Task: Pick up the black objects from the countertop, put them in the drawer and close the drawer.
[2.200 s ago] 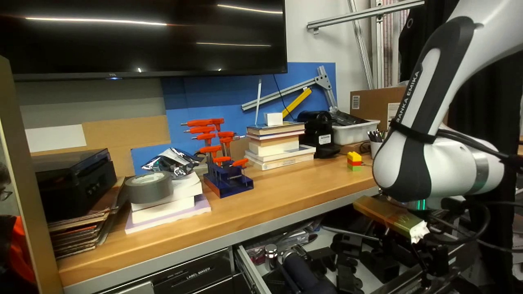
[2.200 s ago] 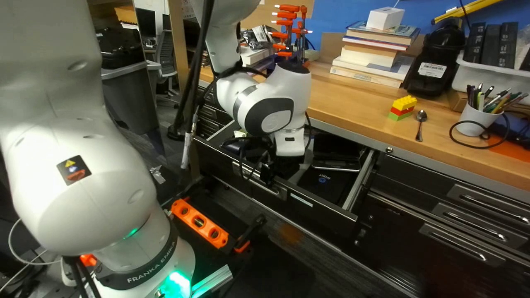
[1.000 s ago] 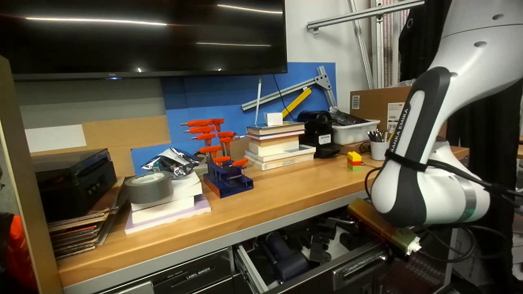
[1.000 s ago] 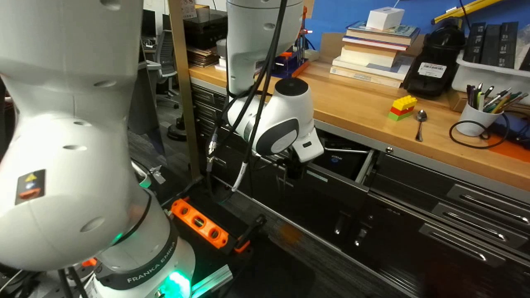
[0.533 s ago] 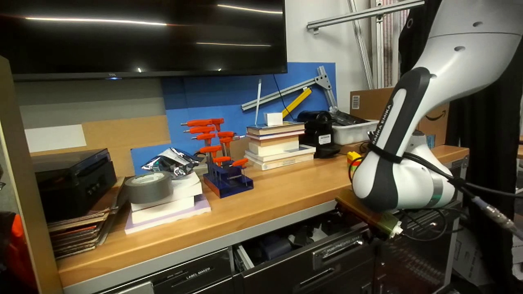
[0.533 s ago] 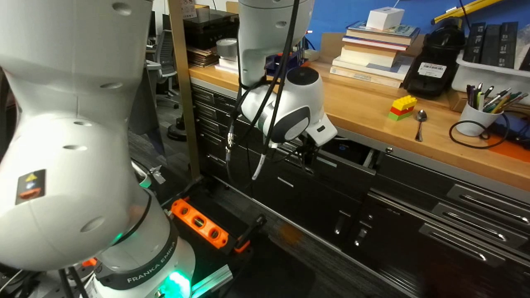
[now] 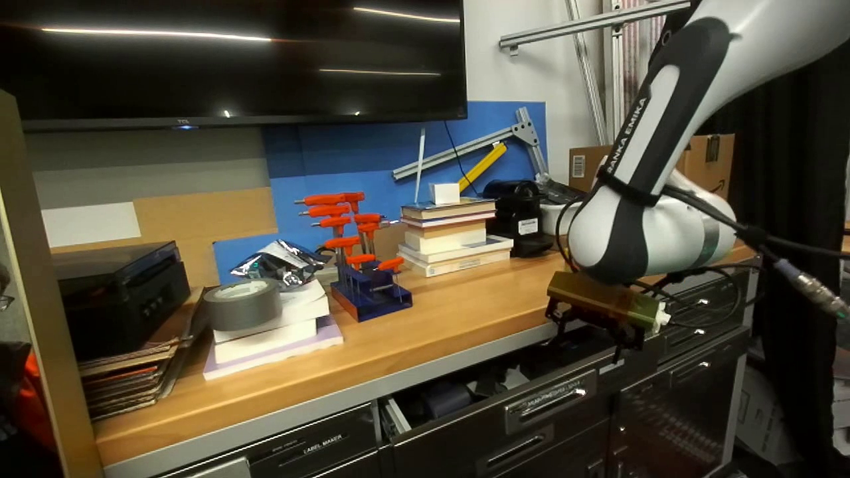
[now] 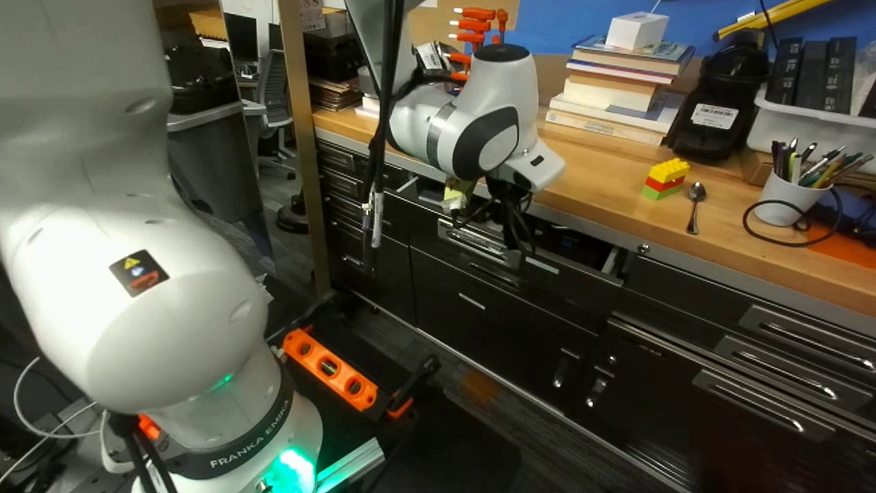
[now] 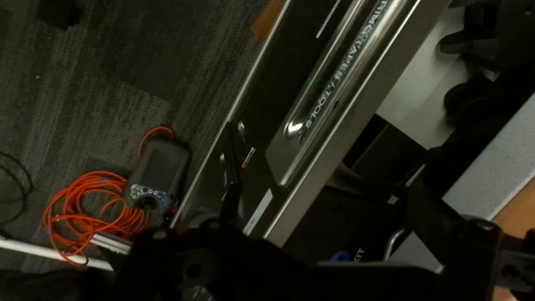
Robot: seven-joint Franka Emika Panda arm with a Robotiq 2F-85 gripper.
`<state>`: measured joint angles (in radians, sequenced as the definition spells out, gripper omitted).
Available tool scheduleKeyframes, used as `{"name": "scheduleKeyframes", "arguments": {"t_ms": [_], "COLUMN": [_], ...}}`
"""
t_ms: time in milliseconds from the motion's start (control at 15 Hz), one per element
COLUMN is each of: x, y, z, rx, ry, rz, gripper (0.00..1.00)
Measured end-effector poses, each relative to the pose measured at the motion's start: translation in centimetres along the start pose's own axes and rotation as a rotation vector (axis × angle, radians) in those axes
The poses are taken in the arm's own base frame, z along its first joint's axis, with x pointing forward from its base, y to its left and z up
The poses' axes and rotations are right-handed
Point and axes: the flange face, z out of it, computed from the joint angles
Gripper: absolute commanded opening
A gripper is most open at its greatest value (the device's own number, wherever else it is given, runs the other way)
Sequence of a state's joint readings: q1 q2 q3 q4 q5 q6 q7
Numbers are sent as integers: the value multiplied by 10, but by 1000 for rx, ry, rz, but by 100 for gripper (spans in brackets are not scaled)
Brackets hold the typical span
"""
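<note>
Small, blocky, matte-black objects (image 9: 388, 146) lie in the partly open dark-metal drawer (image 7: 458, 438), lower centre in an exterior view. Black end effector (image 9: 324, 188) spread wide, empty, poised over the front edge (image 9: 352, 125); placed so, probably, for a closing push.

Worktop (image 7: 458, 305) layout; drawer (image 7: 465, 435) part out below front edge.
In an exterior view, L to R: tape roll (image 7: 243, 313) on bk stack (image 7: 282, 332), bag (image 7: 282, 262) behind roll; hex-key rack (image 7: 372, 302); taller bk pile (image 7: 445, 238) w/ box (image 7: 445, 193) on top; screen (image 7: 232, 63) above & behind. In an exterior view: brick block (image 8: 665, 179), spoon (image 8: 695, 198) to its R, cup (image 8: 783, 198) w/ pens (image 8: 796, 168) further R, tub (image 8: 818, 130) behind cup. Wrist view: items (image 9: 468, 98) in drawer.
</note>
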<state>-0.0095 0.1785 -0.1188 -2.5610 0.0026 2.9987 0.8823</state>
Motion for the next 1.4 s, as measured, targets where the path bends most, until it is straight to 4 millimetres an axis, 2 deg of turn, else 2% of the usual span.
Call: {"name": "scheduleKeyframes", "arguments": {"t_ms": [267, 533, 733, 933, 1133, 1400], "x": [-13, -38, -51, -55, -53, -45], "y": [5, 12, 26, 48, 68, 83], "z": [-31, -41, -31, -12, 11, 44], "rx": [-143, -253, -290, -314, -312, -303], "ry": [-51, -171, -237, -283, -300, -315], "rz": [-22, 1, 51, 113, 167, 206], "gripper": [100, 100, 100, 100, 100, 100]}}
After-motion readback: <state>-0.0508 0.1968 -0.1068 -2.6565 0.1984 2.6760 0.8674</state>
